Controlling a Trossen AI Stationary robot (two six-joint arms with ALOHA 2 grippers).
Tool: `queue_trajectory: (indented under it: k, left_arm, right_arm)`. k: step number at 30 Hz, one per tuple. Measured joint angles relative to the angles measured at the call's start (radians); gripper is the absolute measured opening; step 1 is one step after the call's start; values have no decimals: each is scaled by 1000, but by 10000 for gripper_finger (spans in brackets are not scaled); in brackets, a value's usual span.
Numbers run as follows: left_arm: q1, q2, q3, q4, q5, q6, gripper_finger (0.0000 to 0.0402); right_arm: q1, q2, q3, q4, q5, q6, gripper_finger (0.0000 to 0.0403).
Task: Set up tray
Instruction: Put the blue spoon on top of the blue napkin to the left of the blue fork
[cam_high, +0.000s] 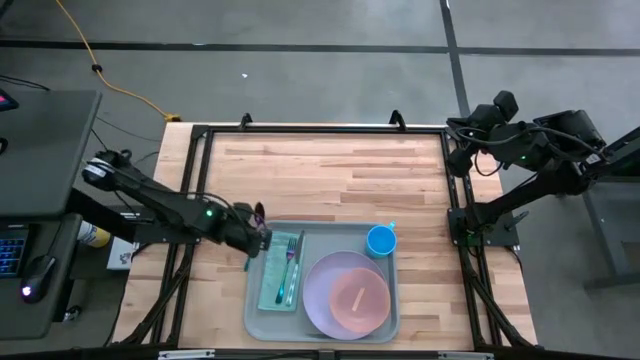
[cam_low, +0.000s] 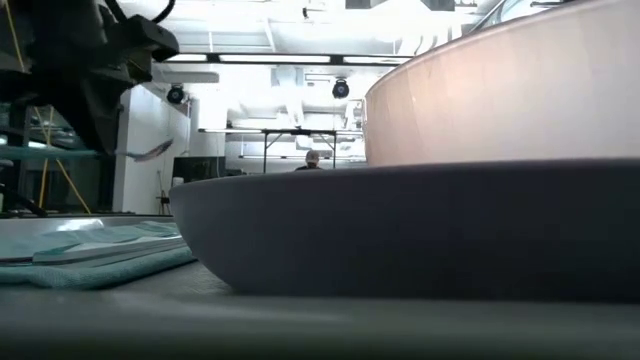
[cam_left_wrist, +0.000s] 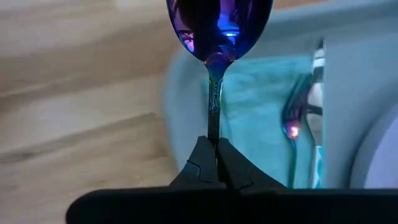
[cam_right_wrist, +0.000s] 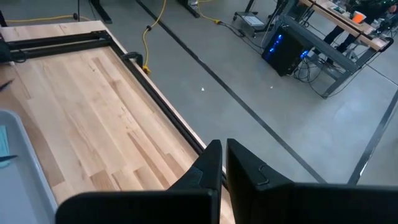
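Tabletop tray (cam_high: 322, 325) beside left end effector (cam_high: 258, 232)

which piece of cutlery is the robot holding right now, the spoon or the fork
The spoon: the left gripper has its jaws pinched on the handle at the tray's left rim. The fork lies free on the teal napkin.

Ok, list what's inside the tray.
In the tray: a teal napkin with a fork on it, a lavender plate and a blue cup. The tray floor beneath them is covered. The left gripper holds a spoon at its rim.
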Motion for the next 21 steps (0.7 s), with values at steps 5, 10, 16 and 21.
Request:
queue_trajectory:
  k: [5,10,16,21]
  left_arm:
    - [-16,104,1,143,4,-1,11]
    - [-16,170,10,195,34,-4,11]
    - [-42,224,59,194,61,-4,11]
    - [-69,273,88,180,68,-9,11]
  right_arm:
    - [0,0,0,0,2,6,0]
    - [0,0,0,1,-1,17,0]
    - [0,1,0,1,-8,19,0]
    - [0,1,0,1,-7,19,0]
